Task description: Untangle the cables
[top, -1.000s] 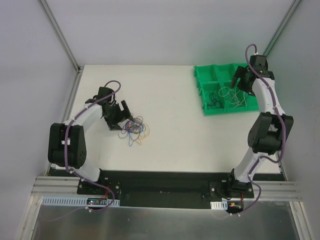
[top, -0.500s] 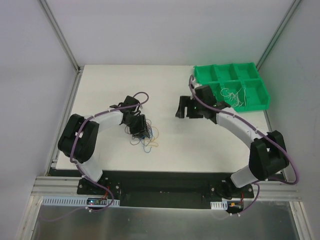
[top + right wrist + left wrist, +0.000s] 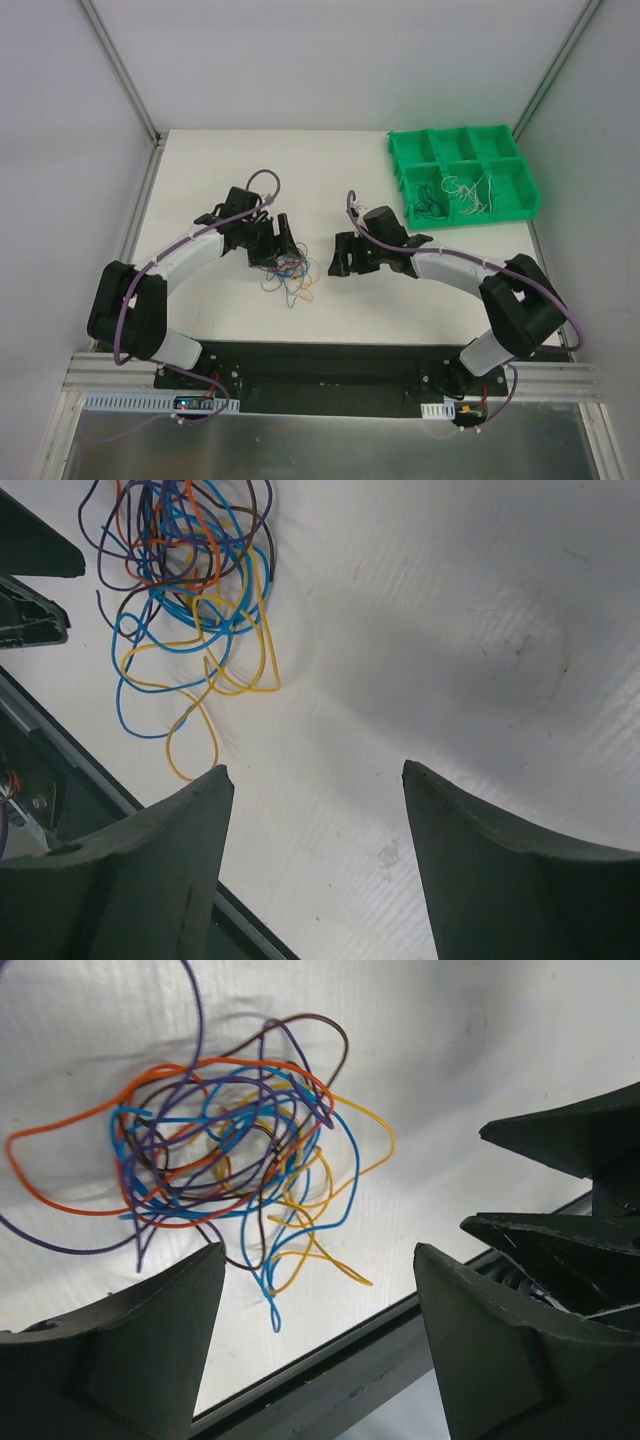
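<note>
Left end effector (image 3: 320, 1260) and right end effector (image 3: 315, 770), both spread, flanking one cable tangle (image 3: 225, 1150).

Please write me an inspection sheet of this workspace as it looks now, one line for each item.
Surface: white table, faint smudges in the right wrist view.
Job's things: wire tangle, blue, orange, yellow, purple and brown, lying knotted between the pincers; dark wires and pale wires in neighbouring compartments of the green tray.
Clutter: nothing seen.
Pincers: left pincer open, empty, close by the tangle; right pincer open, empty.
Cables: purple arm cables run along both arms, apart from the tangle.
Surroundings: grey walls, metal frame posts.
</note>
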Motion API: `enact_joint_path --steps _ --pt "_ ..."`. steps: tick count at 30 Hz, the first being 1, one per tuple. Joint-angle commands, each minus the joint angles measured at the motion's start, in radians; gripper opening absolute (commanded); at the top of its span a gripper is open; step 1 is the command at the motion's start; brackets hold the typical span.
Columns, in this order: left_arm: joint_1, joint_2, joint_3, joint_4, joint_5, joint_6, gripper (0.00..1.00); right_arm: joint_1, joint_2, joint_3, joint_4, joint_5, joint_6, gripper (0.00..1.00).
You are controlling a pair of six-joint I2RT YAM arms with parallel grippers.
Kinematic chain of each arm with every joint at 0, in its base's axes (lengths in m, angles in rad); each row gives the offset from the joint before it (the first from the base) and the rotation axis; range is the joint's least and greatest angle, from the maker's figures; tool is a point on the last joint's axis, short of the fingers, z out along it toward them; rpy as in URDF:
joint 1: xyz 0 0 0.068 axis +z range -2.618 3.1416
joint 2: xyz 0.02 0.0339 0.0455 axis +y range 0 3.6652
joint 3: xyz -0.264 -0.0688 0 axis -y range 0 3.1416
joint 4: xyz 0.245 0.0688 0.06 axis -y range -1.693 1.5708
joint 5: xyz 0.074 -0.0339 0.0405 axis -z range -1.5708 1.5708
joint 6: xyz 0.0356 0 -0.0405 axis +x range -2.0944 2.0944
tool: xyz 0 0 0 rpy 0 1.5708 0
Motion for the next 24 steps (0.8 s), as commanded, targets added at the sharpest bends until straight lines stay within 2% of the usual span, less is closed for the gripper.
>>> enact_joint_path --steps 1,7,11,15,16,19,20,24 --pt "0.036 0.026 0.041 -0.018 0.024 0.052 0.74 0.013 0.076 0.031 0.141 -0.021 0.025 0.7" --pt "0.035 0.125 0.083 -0.035 0.013 0.06 0.76 0.063 0.203 0.141 0.169 -0.025 0.014 0.64" --pt "0.029 0.162 0.086 -0.033 -0.008 0.054 0.71 0.083 0.266 0.183 0.171 -0.004 0.014 0.58" --pt "0.027 0.185 0.081 -0.033 -0.066 0.043 0.64 0.092 0.297 0.198 0.168 0.068 0.028 0.39" --pt "0.027 0.194 0.083 -0.033 -0.077 0.04 0.63 0.094 0.285 0.188 0.168 0.096 0.034 0.33" --pt "0.027 0.224 0.093 -0.035 -0.099 0.026 0.61 0.098 0.204 0.148 0.168 0.14 0.017 0.06" --pt "0.027 0.237 0.098 -0.036 -0.109 0.02 0.6 0.1 0.161 0.114 0.168 0.16 0.014 0.0" --pt "0.03 0.278 0.118 -0.07 -0.181 0.004 0.59 0.102 -0.088 0.004 0.149 0.212 0.014 0.0"
